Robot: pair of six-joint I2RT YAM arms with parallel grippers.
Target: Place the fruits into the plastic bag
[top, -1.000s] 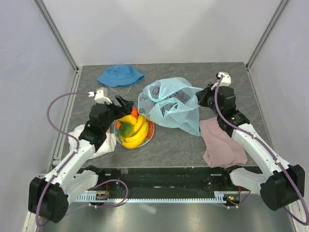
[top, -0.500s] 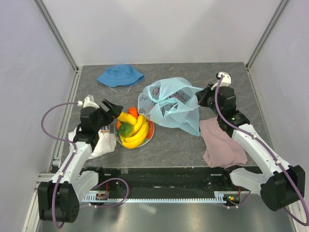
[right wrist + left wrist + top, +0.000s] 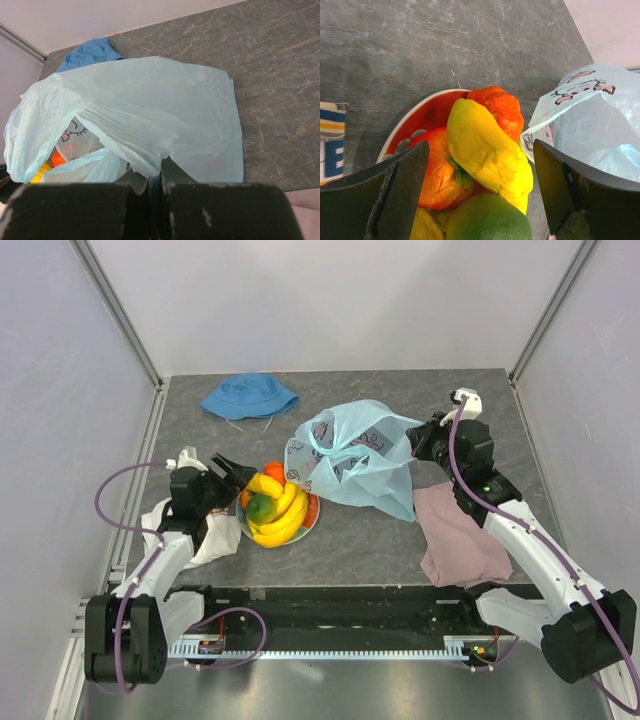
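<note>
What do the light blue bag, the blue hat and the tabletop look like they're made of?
The plastic bag: thin translucent film with crinkled folds and a slight sheen, almost certainly plastic. The hat: soft matte woven fabric, its brim lying limp. The tabletop: dark grey with pale veins like stone, though it could be a printed laminate.

On the grey surface (image 3: 350, 540) a plate (image 3: 313, 510) holds yellow bananas (image 3: 282, 510), a green fruit (image 3: 260, 507) and orange fruits (image 3: 275, 471). The left gripper (image 3: 232, 472) sits just left of the pile, its jaws apart. To the right of the plate lies the light-blue plastic bag (image 3: 355, 455), crumpled, with the right gripper (image 3: 420, 438) touching its right corner. A blue hat (image 3: 249, 396) lies toward the back, a pink cloth (image 3: 460, 540) under the right arm, and a white cloth (image 3: 215, 538) beneath the left arm.
</note>
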